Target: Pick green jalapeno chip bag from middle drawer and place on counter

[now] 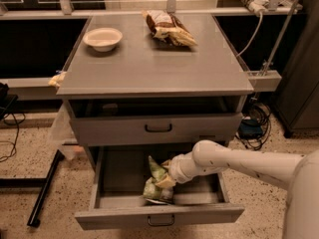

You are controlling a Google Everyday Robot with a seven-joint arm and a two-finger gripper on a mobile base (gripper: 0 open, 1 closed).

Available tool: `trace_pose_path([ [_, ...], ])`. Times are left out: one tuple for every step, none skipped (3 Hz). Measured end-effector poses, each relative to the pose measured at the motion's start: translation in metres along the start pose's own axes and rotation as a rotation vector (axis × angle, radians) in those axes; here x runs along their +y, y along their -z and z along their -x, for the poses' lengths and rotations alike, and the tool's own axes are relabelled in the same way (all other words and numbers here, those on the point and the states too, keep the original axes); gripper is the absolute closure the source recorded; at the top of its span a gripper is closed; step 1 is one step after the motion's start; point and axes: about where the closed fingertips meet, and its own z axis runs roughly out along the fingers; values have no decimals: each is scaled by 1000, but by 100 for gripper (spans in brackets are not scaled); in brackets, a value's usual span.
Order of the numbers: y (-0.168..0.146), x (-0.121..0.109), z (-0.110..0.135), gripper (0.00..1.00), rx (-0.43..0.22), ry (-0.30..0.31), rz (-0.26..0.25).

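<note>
The grey counter (154, 68) carries two things, well apart: a white bowl (103, 38) toward 10 o'clock and a brown-and-cream chip bag (168, 29) near 12 o'clock. Below it, the gripper (166, 181) is inside the open middle drawer (159, 216) — right at the green jalapeno chip bag (153, 185)

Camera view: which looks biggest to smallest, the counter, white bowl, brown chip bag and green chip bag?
1. Counter.
2. Brown chip bag.
3. White bowl and green chip bag: too alike to rank; the tool in the open drawer hides part of the bag.
</note>
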Motion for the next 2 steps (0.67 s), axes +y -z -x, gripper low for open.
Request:
trace_pose_path([
  [59,7,1,100,13,-19,-40],
  [122,6,-4,100,44,-40,-93],
])
